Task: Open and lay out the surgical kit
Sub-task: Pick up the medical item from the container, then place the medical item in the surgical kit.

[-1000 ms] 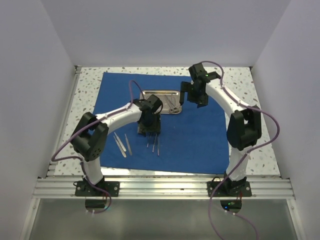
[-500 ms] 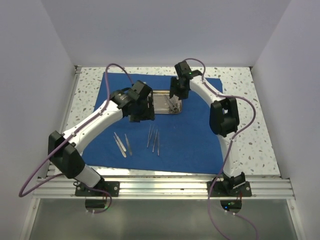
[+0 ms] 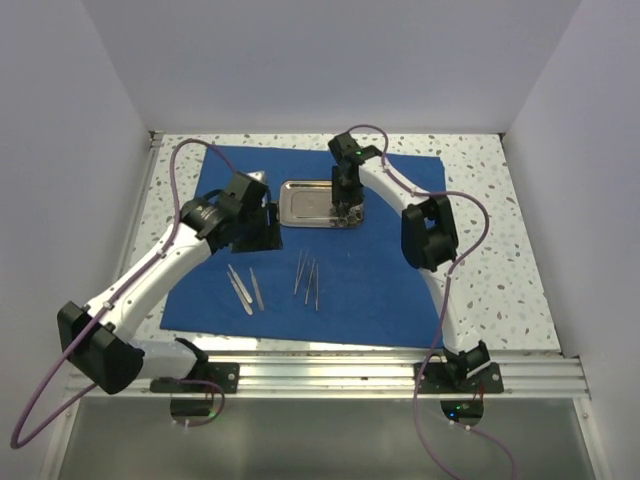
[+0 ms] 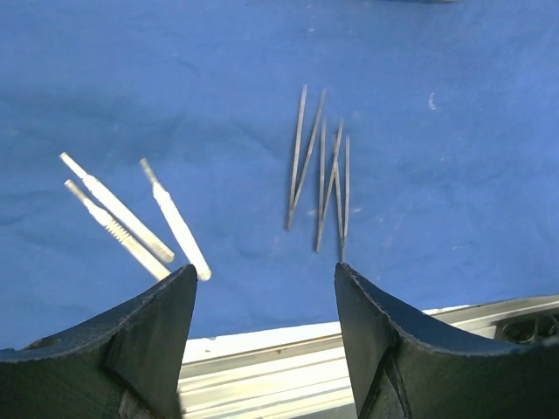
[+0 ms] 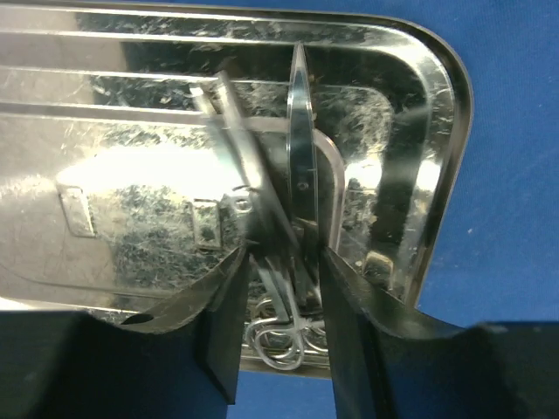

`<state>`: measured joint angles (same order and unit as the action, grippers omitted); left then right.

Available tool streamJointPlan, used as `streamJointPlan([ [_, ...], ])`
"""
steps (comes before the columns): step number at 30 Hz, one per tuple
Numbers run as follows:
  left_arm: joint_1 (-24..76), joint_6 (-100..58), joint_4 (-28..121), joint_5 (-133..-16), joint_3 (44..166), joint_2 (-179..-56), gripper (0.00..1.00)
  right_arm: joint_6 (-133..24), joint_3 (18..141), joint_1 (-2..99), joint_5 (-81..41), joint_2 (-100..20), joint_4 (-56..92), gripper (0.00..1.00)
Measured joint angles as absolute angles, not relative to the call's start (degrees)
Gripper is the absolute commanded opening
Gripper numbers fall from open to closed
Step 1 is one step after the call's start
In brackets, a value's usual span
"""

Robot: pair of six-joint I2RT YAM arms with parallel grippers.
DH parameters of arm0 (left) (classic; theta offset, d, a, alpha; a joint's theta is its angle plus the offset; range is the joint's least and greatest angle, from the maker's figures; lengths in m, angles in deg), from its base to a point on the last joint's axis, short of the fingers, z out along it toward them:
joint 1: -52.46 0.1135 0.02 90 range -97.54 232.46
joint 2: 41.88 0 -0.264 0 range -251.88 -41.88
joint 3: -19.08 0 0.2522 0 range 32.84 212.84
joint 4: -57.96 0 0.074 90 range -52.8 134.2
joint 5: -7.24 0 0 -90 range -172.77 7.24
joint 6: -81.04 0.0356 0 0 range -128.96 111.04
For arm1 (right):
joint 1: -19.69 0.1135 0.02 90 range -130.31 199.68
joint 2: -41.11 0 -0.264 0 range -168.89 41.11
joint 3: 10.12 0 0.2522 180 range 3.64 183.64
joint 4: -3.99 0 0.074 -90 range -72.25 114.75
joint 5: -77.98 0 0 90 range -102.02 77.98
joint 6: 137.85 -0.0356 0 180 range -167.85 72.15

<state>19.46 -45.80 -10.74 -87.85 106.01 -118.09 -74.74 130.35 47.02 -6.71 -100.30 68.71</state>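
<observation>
The kit's royal-blue cloth [image 3: 380, 270] lies spread flat on the table. The shiny steel tray [image 3: 305, 200] sits on its far middle. My right gripper [image 3: 347, 208] reaches down into the tray's right end. In the right wrist view its jaws [image 5: 281, 253] are drawn in on the shanks of the scissors [image 5: 301, 175], whose ring handles [image 5: 279, 336] show between the fingers. Several thin silver forceps [image 4: 319, 170] and three flat handles [image 4: 131, 218] lie on the cloth. My left gripper [image 4: 265, 272] hovers open and empty above the cloth, left of the tray.
The speckled tabletop [image 3: 490, 170] frames the cloth on all sides. An aluminium rail [image 3: 330, 375] runs along the near edge, also seen past the cloth's edge [image 4: 288, 367]. White walls close in left, right and behind.
The right gripper came down from above the cloth into the tray's right end and narrowed its jaws on the scissors. The left arm swung away from the forceps to the left.
</observation>
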Motion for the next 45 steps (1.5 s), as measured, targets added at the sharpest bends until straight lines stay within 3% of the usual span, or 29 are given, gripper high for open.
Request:
streamJointPlan([
  [4,20.8,-45.8,-10.4,-87.9,102.2,-113.9,0.68,-73.5,126.8,48.2,-3.2,-98.7,66.8,0.18],
  [5,21.0,-45.9,-10.6,-87.7,101.0,-113.0,0.68,-73.6,126.4,48.2,-2.8,-98.4,66.7,0.08],
  [8,21.6,-46.7,-10.7,-87.2,98.7,-111.6,0.67,-73.3,126.4,48.2,-2.4,-98.4,66.7,0.0],
  [31,21.7,-48.6,-11.2,-89.1,97.7,-107.2,0.66,-73.0,131.8,48.3,-1.1,-95.0,75.0,0.0],
  [37,21.7,-46.7,-10.0,-89.5,98.0,-109.7,0.73,-74.5,112.5,48.5,-1.6,-79.2,72.0,0.0],
  [40,21.7,-45.2,-9.5,-90.3,98.1,-111.5,0.85,-76.3,96.2,49.0,-2.3,-65.9,69.0,0.0],
  [42,21.7,-44.5,-9.5,-91.5,98.8,-113.0,0.99,-78.2,86.0,49.9,-2.7,-57.2,67.0,0.0],
  [45,21.8,-43.7,-9.5,-94.7,101.4,-115.5,1.0,-81.7,73.7,52.5,-3.7,-47.8,64.9,0.0],
])
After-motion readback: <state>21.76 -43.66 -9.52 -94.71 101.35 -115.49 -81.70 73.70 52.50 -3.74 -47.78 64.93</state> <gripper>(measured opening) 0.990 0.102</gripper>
